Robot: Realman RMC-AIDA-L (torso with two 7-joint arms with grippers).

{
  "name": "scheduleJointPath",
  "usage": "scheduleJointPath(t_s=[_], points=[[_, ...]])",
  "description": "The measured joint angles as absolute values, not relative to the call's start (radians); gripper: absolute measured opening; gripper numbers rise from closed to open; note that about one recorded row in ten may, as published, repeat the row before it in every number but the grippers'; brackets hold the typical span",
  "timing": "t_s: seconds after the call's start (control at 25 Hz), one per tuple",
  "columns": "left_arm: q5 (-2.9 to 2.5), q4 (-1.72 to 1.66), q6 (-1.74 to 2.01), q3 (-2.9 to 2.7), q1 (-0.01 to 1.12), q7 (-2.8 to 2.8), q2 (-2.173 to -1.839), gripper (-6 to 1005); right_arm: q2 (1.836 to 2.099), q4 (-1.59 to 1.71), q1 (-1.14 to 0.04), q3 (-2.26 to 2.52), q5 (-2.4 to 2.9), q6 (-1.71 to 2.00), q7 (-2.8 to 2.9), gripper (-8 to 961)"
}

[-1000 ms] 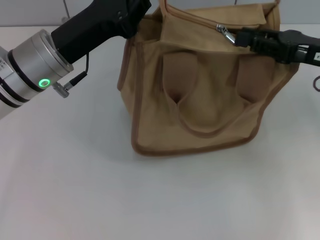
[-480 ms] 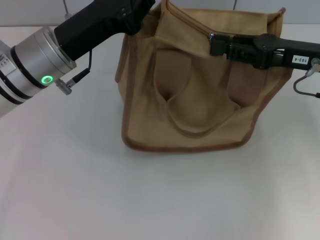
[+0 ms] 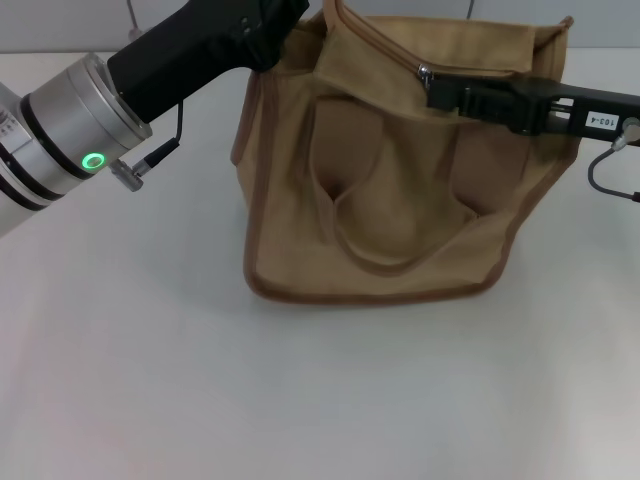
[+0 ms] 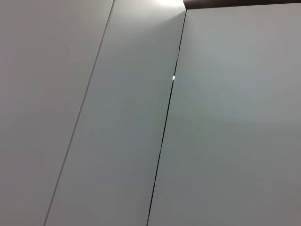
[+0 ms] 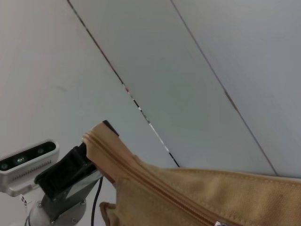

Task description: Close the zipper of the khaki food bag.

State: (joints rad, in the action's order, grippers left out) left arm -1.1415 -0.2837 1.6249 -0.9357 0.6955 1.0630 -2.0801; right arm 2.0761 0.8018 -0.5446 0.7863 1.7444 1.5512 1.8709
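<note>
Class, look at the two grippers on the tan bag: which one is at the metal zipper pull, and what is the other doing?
The right gripper is at the zipper pull on the bag. The left gripper is at the bag's far left top corner, away from the pull.

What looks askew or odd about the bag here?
The khaki food bag leans, its top corner pulled by the left end effector. The right end effector sits at the silver pull of the zipper. Nothing looks spilled or damaged.

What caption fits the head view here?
Right hand at the zipper pull atop the khaki food bag; left hand holds the bag's far left corner.
</note>
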Motion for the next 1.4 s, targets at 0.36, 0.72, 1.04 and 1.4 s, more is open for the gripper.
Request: scheduleJointPath(t_s=[0.36, 0.72, 1.04, 1.4], points=[[-1.136, -0.284, 1.637, -0.936, 0.71, 1.067, -2.081, 61, 2.065, 0.802, -0.543, 0.786, 1.743, 1.62, 1.901, 333], [-1.132, -0.275, 1.637, -0.936, 0.714, 1.064, -2.082, 64, 2.065, 0.801, -0.542, 0.785, 1.745, 1.61, 1.919, 332], [-1.131, -0.273, 1.634, -0.936, 0.71, 1.064, -2.082, 67, 2.068, 0.801, -0.551, 0.784, 1.741, 1.677, 1.903, 330], [-1.128, -0.262, 1.634, -0.936, 0.708, 1.062, -2.082, 70, 2.068, 0.788, -0.55, 0.785, 1.744, 1.629, 1.914, 329]])
